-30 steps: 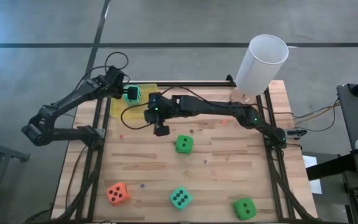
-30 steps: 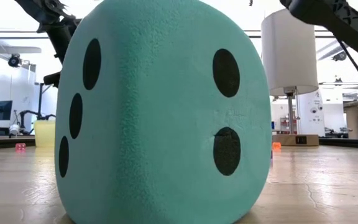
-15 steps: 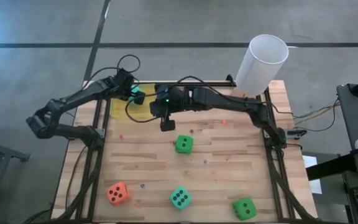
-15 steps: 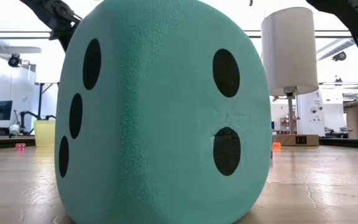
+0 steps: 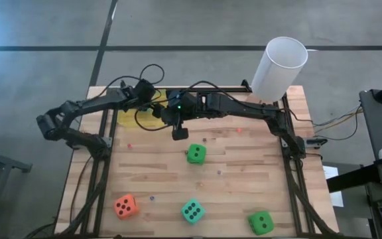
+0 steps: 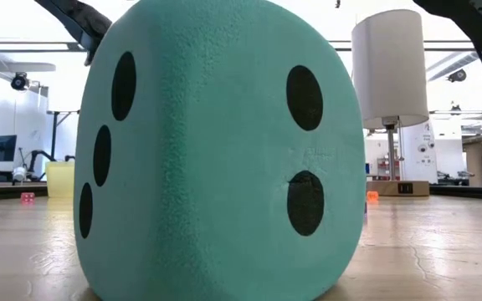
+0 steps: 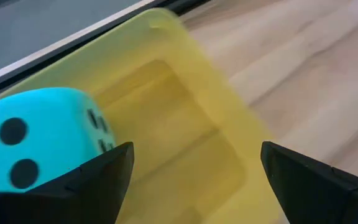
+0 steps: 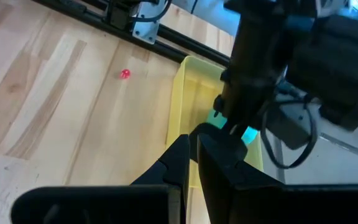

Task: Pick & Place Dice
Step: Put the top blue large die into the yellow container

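One teal die [image 7: 36, 134] lies over the hollow of the translucent yellow tray [image 7: 185, 134], just past one finger of my open left gripper [image 7: 194, 155]. That gripper [image 5: 147, 93] hovers above the tray [image 5: 128, 114] at the far left of the table. In the right wrist view a teal patch of the die [image 8: 249, 134] shows under it. My right gripper [image 8: 195, 155] is shut and empty, beside the tray [image 8: 188, 93]. A green die [image 5: 195, 154], the orange-red die [image 5: 125, 206], the second teal die [image 5: 191, 212] and another green die [image 5: 261, 222] rest flat on the wood. My left gripper is open above the tray. One finger [image 7: 104, 177] overlaps the edge of the teal die, which sits off to that finger's side rather than between the two. Whether the finger touches the die cannot be told.
A tall white cylinder [image 5: 279, 66] stands at the far right corner. The near teal die [image 6: 224, 150] fills most of the low view. Tiny coloured specks, one red [image 8: 124, 74], dot the wood. Black frame rails run along the table's left, right and far edges.
My left gripper has moved toward the table's right, along the far edge and over the yellow tray. The teal die now sits under the arms in the high view. My right gripper shifted slightly right and toward the far edge, then held still.
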